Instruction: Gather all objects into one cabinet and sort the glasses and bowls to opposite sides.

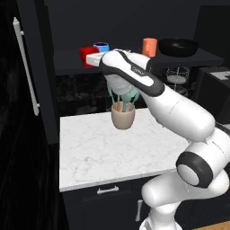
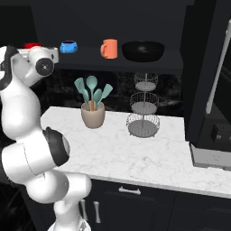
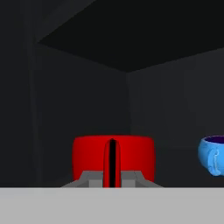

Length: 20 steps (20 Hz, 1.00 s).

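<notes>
The black cabinet's shelf (image 1: 67, 62) carries several objects. At its left end is the red mug (image 3: 131, 157), also seen as red mug (image 1: 84, 55) and red mug (image 2: 31, 45). My gripper (image 3: 112, 181) is shut on the mug's handle, which shows edge-on between the fingertips; the gripper (image 1: 93, 59) reaches in from the right. I cannot tell whether the mug rests on the shelf. Just right of it sits the blue mug (image 3: 212, 155) (image 1: 101, 46) (image 2: 68, 46). Further right stand the orange mug (image 1: 149, 47) (image 2: 109, 48) and the wide black bowl (image 1: 179, 46) (image 2: 143, 51).
Below the shelf, a beige crock with teal spatulas (image 1: 122, 117) (image 2: 93, 115) stands on the marble counter (image 1: 99, 152). A wire tiered basket (image 2: 144, 106) is to its right. An open cabinet door with a white bar handle (image 1: 24, 67) stands at the left, another handle (image 2: 219, 72) at the right.
</notes>
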### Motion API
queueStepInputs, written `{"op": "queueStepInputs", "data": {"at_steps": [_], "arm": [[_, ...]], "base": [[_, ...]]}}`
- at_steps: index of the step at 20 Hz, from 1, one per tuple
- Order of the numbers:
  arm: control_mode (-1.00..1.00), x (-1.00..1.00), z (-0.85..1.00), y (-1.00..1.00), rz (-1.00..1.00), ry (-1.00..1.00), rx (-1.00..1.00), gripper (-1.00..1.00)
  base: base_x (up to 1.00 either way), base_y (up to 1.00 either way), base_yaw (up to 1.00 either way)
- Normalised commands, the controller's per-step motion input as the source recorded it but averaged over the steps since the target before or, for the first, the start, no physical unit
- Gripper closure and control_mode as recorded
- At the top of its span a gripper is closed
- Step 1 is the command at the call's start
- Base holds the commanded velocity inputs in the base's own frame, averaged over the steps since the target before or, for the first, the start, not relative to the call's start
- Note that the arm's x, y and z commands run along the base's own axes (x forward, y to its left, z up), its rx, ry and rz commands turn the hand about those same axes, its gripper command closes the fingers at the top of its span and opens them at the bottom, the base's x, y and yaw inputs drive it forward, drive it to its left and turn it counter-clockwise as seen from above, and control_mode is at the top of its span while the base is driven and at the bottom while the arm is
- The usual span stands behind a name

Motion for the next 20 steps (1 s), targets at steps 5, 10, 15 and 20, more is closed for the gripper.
{"op": "queueStepInputs", "data": {"at_steps": [5,10,15,20], "arm": [[-1.0,0.26,-0.27,0.09,0.06,0.0,0.0,1.0],[-1.0,0.36,-0.06,0.07,0.04,0.0,0.0,1.0],[-1.0,0.39,0.0,0.02,0.03,0.0,0.0,1.0],[-1.0,0.25,0.0,0.08,0.02,0.0,0.0,1.0]], "base": [[0.0,0.0,0.0],[0.0,0.0,0.0],[0.0,0.0,0.0],[0.0,0.0,0.0]]}}
